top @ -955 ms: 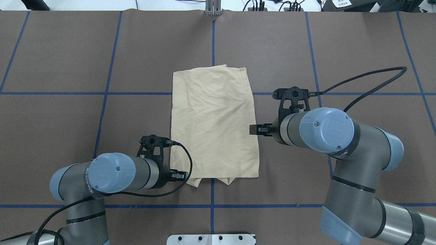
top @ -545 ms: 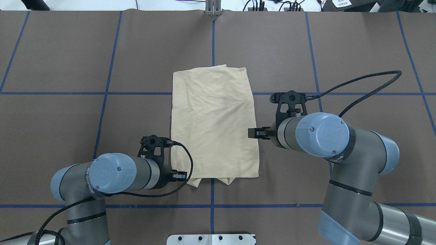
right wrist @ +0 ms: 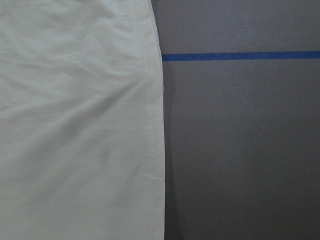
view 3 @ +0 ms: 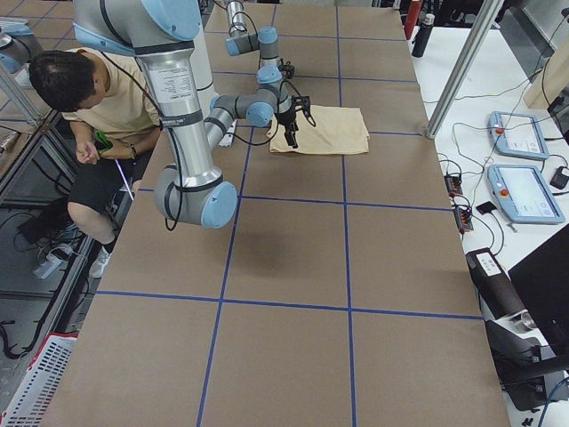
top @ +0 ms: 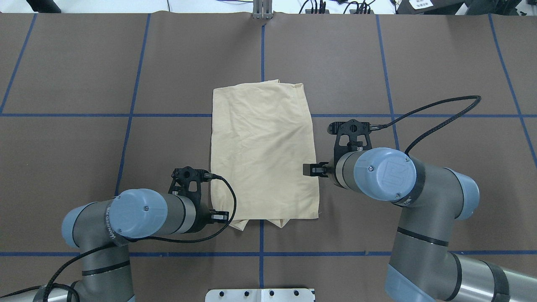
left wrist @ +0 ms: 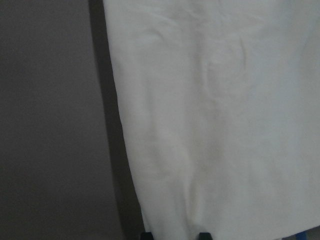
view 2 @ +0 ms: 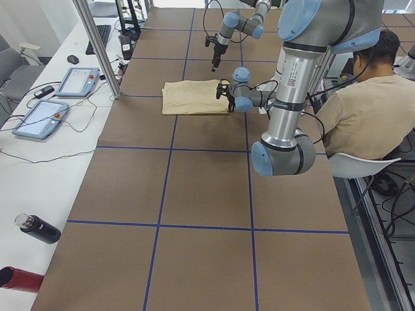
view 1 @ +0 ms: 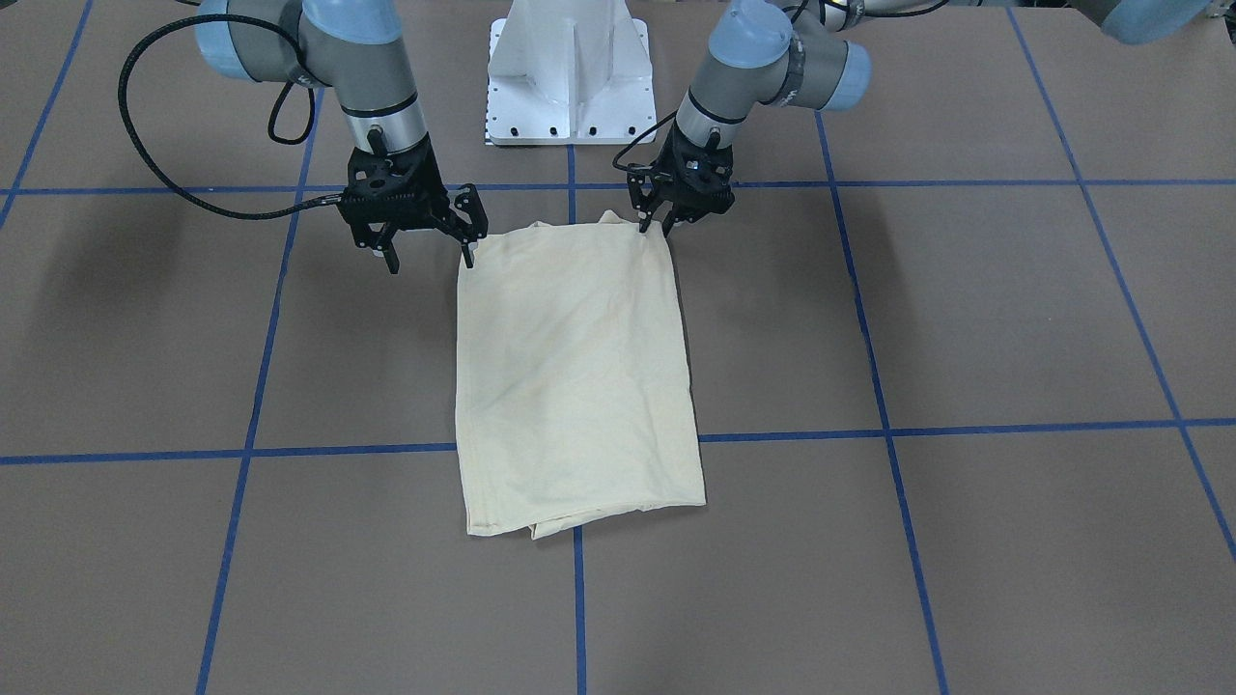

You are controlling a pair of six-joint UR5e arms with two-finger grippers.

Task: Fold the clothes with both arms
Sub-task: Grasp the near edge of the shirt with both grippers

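brown gridded table [top: 84, 167], cream t-shirt [top: 262, 155] folded to a strip mid-table. right gripper [view 1: 430, 256] hangs wide open, empty, beside its edge; left gripper [view 1: 654, 230] narrow at the robot-side corner, can't tell if pinching. i'd grab matching corners before lifting.

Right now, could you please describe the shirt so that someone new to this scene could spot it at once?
Start at the brown table gridded with blue tape. At its middle, between the left arm and right arm, lies the shirt, folded into a flat rectangle. It is the only cloth, pale cream-yellow against the dark tabletop and black jaws.
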